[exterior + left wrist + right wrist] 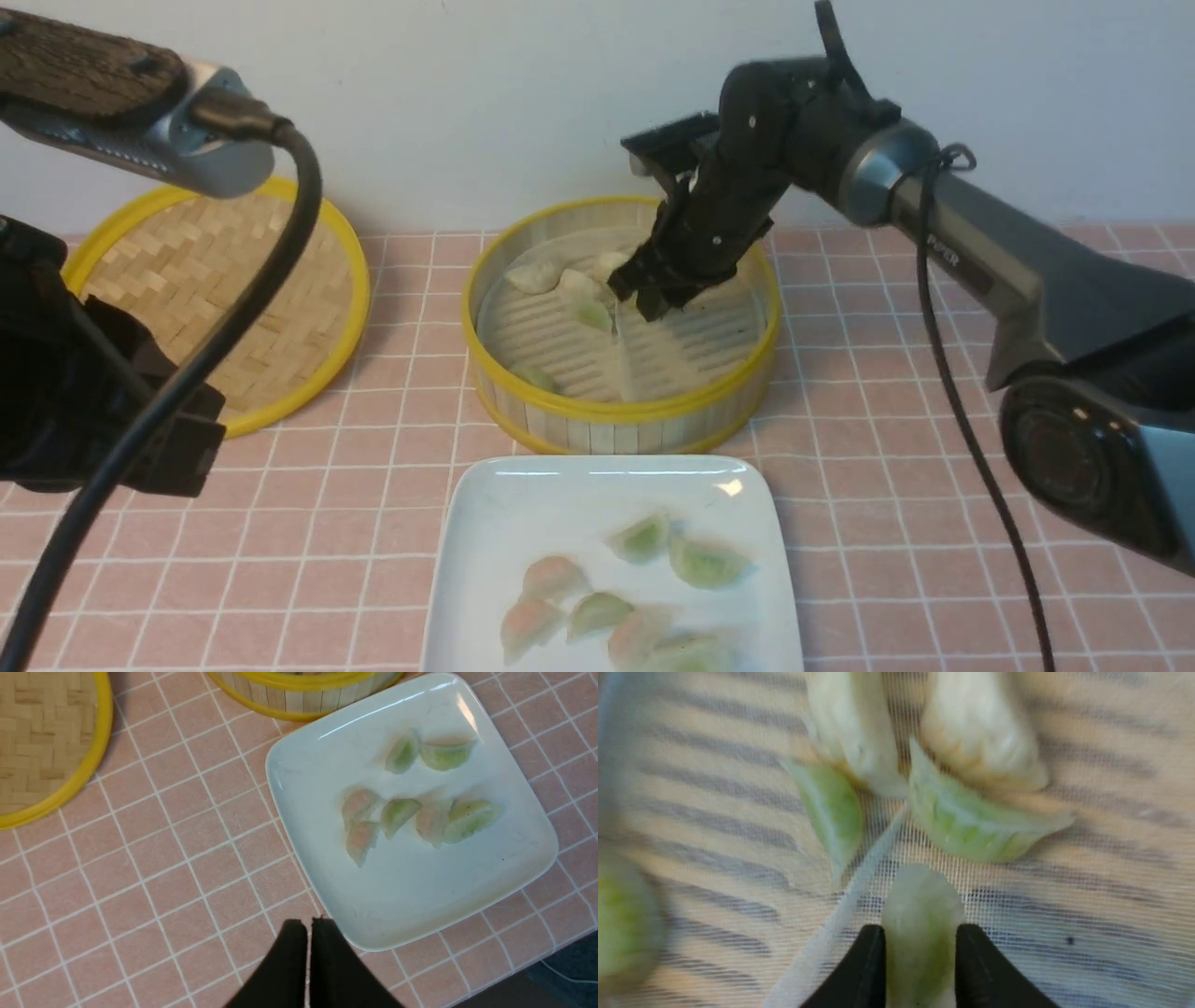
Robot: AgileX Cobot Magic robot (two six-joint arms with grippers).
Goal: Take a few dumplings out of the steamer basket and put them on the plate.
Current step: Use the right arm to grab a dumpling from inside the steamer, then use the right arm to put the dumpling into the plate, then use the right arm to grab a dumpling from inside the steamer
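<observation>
I note a round woven bamboo lid [168, 252] with a yellow rim, leaning on the left side of the table [859, 485], against the wall [467, 93]. The table top is pink squares with white grid lines; no stains that I can make out. The wall is plain and pale. The right wrist view shows a fine white mesh cloth [1064, 914] over slats, with one raised fold across it.

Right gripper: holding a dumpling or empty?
Holding one: the right gripper has a dumpling pinched between its fingers, inside the basket.
</observation>
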